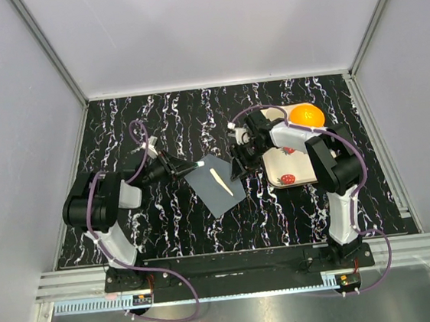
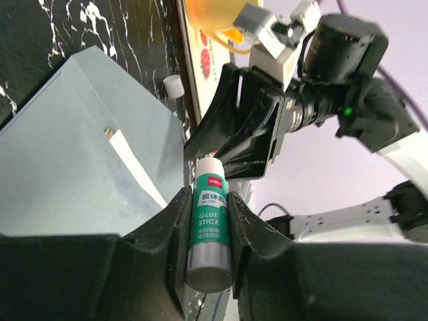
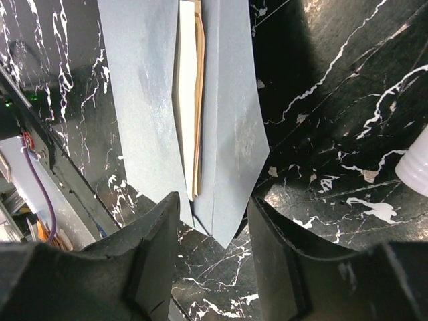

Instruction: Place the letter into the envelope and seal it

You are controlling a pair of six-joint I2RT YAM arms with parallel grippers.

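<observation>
While left claw (image 2: 208, 200) pinches the glue stick (image 2: 210, 247), right claw (image 3: 214, 204) is spread around the envelope (image 1: 214, 190) corner, mid-frame on the worktop (image 1: 282, 215). Letter (image 3: 190, 80) shows in the opening (not fully tucked?). Risk: glue smears onto it, or the unpinned envelope slides.

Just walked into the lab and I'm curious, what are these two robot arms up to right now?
They're packing a letter. The tan letter sits inside the grey envelope, showing through its unsealed opening. The left gripper is clamped on a glue stick at the envelope's edge. The right gripper is open, its fingers either side of the envelope's corner. Sealing isn't done yet.
</observation>
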